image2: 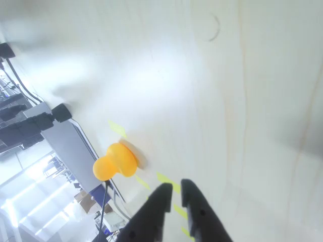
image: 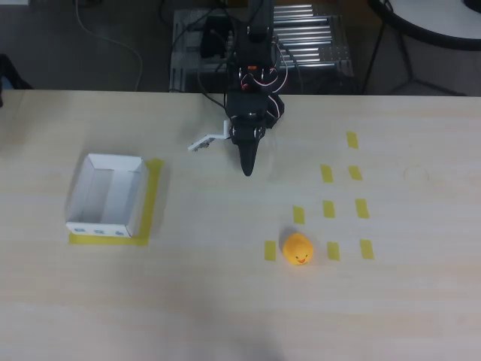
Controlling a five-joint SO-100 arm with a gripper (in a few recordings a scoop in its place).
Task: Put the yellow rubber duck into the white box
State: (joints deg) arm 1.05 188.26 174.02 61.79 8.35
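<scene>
Pale wood table (image: 225, 301), yellow tape marks (image: 329, 209). Duck (image: 298, 249) among the marks, well apart from box (image: 106, 195) at left. Gripper (image: 246, 167) empty, jaws nearly closed.

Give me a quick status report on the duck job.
Hand shut, empty. Yellow rubber duck on table among tape marks. White box empty, path clear.

We are counting one small rounded yellow rubber duck (image: 298, 249), one rectangular white thin-walled box (image: 107, 195), and one black robot arm (image: 252, 113) on the pale wooden counter (image: 225, 301). We are also counting nine short yellow tape strips (image: 328, 209) near the duck, plus one yellow tape outline (image: 150, 203) beneath the box.
</scene>
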